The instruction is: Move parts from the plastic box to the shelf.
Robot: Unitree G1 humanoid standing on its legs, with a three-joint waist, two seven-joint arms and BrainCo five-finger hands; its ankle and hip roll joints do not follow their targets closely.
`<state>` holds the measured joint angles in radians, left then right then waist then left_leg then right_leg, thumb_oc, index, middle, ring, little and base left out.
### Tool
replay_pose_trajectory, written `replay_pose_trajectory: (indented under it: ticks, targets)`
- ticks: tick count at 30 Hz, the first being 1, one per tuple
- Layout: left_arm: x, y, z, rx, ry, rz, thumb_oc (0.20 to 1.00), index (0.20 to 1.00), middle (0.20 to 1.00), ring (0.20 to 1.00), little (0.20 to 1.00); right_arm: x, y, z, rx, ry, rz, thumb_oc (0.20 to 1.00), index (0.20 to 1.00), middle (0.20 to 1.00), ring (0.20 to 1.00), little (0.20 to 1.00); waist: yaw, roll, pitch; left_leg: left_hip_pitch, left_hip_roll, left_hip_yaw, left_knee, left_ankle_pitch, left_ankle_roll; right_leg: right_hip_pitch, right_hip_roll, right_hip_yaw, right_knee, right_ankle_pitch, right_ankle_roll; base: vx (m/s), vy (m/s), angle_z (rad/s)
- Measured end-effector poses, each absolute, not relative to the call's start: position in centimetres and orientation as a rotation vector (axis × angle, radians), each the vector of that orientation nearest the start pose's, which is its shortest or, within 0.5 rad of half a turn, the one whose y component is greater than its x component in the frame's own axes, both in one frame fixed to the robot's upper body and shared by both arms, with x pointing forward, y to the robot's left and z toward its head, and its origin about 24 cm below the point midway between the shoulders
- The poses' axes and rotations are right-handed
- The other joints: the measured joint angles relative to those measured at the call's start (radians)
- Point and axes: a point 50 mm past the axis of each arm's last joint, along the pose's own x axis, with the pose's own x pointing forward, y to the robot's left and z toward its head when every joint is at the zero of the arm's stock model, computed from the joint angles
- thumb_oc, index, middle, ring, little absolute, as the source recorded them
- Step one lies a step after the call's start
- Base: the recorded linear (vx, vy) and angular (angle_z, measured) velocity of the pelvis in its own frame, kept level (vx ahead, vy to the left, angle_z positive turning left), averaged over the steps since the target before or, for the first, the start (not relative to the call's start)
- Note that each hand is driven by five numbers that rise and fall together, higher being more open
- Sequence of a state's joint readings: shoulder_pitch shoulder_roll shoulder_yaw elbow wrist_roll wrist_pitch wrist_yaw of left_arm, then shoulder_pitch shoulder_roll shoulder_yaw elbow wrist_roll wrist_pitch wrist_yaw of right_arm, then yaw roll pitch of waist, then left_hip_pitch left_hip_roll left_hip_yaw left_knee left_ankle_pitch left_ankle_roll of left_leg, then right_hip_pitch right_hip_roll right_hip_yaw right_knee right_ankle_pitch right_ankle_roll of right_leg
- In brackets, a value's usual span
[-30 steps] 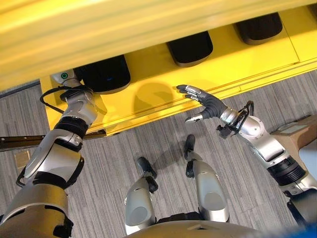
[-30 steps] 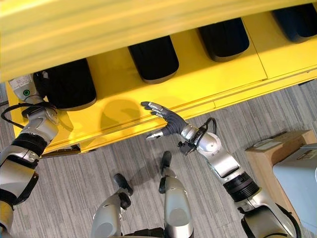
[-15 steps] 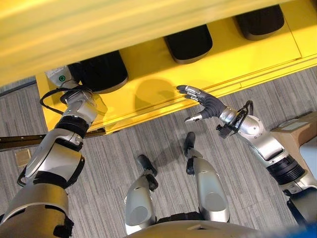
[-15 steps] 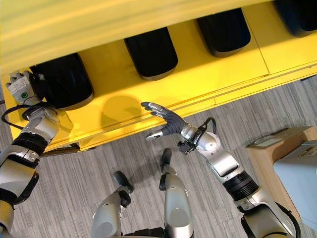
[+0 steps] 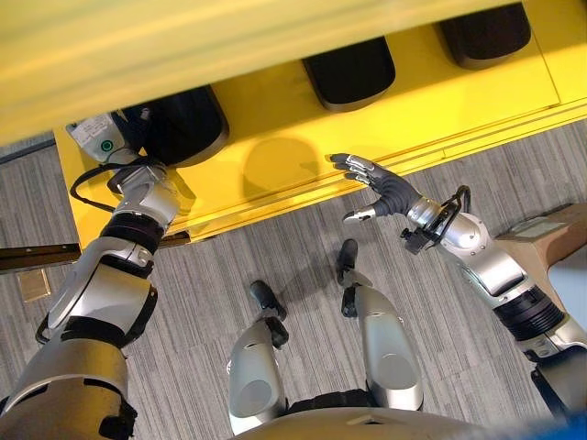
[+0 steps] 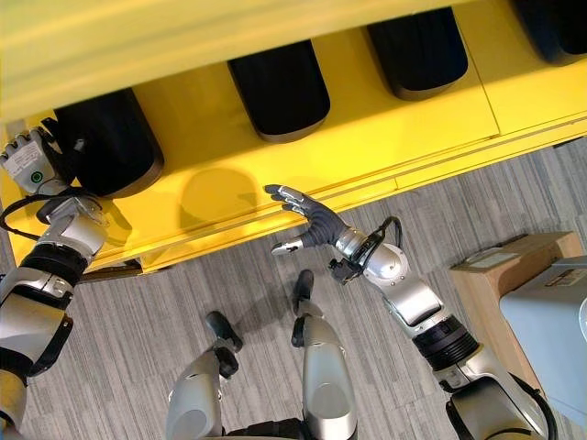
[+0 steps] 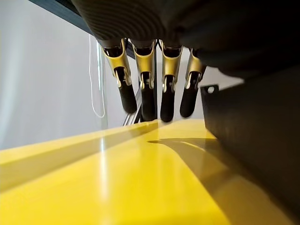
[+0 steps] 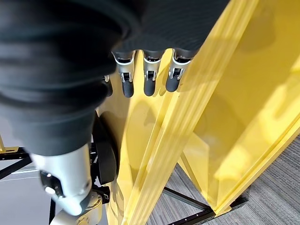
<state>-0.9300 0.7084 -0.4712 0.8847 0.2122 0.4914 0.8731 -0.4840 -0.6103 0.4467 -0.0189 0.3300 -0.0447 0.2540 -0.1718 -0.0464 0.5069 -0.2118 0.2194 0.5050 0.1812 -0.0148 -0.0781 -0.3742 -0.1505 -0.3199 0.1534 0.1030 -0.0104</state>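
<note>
We see a yellow shelf (image 5: pixel 303 156) spanning the scene, its board carrying a row of black parts. Three further parts (image 6: pixel 280 87) (image 6: pixel 417 50) (image 6: pixel 559 23) sit toward the middle and right of the board, well apart from each other. The left-most part (image 5: pixel 179 124) sits near the shelf's left end. The left arm reaches up over the front edge at that end, and the left hand (image 6: pixel 32 160) lies against the side of this part; in the left wrist view its fingers (image 7: pixel 154 101) hang nearly straight above the yellow board, relaxed and grasping nothing, with the part's dark wall just beside them. The right arm extends toward the front edge near mid-shelf; the right hand (image 5: pixel 381 188) hovers there with fingers spread and released, thumb apart, empty.
</note>
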Motion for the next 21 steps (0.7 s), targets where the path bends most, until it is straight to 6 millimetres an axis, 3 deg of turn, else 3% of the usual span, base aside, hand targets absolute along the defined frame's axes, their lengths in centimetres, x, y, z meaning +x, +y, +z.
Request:
replay_pose_trajectory:
  ticks: [15,18,21]
  targets:
    - [36.2,30.0,21.1,1.277,-0.171,1.172,1.0,1.0,1.0,1.0,1.0,30.1,-11.9,14.6,-0.407,-0.284,0.736,1.0,1.0,1.0,1.0,1.0,0.001,0.0,0.0,0.005,0.003,-0.001,0.012,0.0,0.0,0.006,0.0,0.001,0.006,0.001,-0.002,0.0,0.0,0.0]
    - [36.2,29.5,21.7,1.256,-0.245,1.187,1.0,1.0,1.0,1.0,1.0,30.0,-11.9,14.5,-0.406,-0.279,0.747,1.0,1.0,1.0,1.0,1.0,0.002,0.0,0.0,0.008,0.003,-0.002,0.014,0.0,0.0,0.009,0.0,0.001,0.007,0.001,-0.002,0.0,0.0,0.0]
    - [35.9,28.8,23.6,1.216,-0.384,1.202,1.0,1.0,1.0,1.0,1.0,30.0,-11.9,14.4,-0.404,-0.277,0.748,1.0,1.0,1.0,1.0,1.0,0.003,0.001,0.0,0.018,0.003,-0.001,0.012,0.0,0.0,0.017,0.0,0.003,0.007,0.001,-0.003,0.0,0.0,0.0]
